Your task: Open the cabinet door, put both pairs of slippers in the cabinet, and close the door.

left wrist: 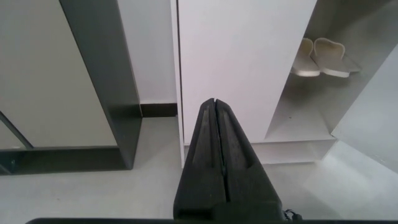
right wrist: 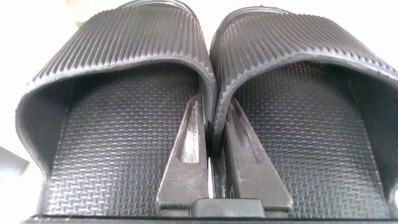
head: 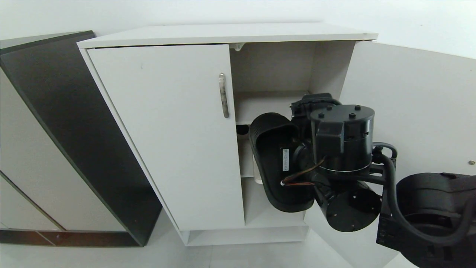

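Right wrist view | my right pincer point(right wrist: 216, 111) clamps black slippers' point(right wrist: 118, 155) adjoining walls so both carry as one | left pincer point(left wrist: 214, 107) pressed together, empty

Head view: right arm point(head: 344, 149) hides much of the black slippers point(head: 271, 167), which cover most of a white slipper point(head: 257, 174); open door point(head: 409, 111) is cut off by the edge.

looks like a home entryway mock-up: white shoe cabinet point(head: 160, 141) against bare white wall point(head: 186, 11), white slippers point(left wrist: 323, 57) shelved inside, pale smooth floor point(head: 260, 253), dark-edged panel point(head: 85, 130) alongside.
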`<state>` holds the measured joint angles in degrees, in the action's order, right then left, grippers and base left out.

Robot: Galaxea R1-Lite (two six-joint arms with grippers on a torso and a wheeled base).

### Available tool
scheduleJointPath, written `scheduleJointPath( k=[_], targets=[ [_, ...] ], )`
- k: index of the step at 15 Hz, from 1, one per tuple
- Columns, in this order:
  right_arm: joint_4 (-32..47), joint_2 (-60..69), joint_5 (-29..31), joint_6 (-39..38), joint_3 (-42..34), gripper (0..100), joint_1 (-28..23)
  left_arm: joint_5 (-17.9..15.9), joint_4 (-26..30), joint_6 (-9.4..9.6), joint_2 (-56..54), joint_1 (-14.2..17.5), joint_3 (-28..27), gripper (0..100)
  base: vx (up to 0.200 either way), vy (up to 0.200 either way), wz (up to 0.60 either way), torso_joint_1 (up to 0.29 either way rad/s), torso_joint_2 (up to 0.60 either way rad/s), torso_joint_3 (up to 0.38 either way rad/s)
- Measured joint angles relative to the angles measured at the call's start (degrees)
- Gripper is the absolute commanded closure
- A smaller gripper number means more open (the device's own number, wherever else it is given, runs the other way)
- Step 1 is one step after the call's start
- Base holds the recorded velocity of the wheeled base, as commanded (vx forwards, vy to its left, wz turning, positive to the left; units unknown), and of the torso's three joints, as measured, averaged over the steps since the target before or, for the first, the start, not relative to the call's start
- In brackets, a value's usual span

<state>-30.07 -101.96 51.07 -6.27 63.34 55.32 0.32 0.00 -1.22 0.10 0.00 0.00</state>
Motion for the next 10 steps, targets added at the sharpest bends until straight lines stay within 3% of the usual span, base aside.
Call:
scheduleJointPath(
  k=[8,10],
  targets=[
    [4.6,1.7,-1.1,-1.5,0.5,100,-0.3,0.0,0.0,0.07,0.0,0.0,0.0,100,0.000,0.000,0.00,0.000,0.00,0.000],
    [4.8,2.0,-1.2,-1.6,0.7,100,-0.2,0.0,0.0,0.10,0.0,-0.1,0.0,100,0.200,0.000,0.00,0.002,0.00,0.005]
  ],
)
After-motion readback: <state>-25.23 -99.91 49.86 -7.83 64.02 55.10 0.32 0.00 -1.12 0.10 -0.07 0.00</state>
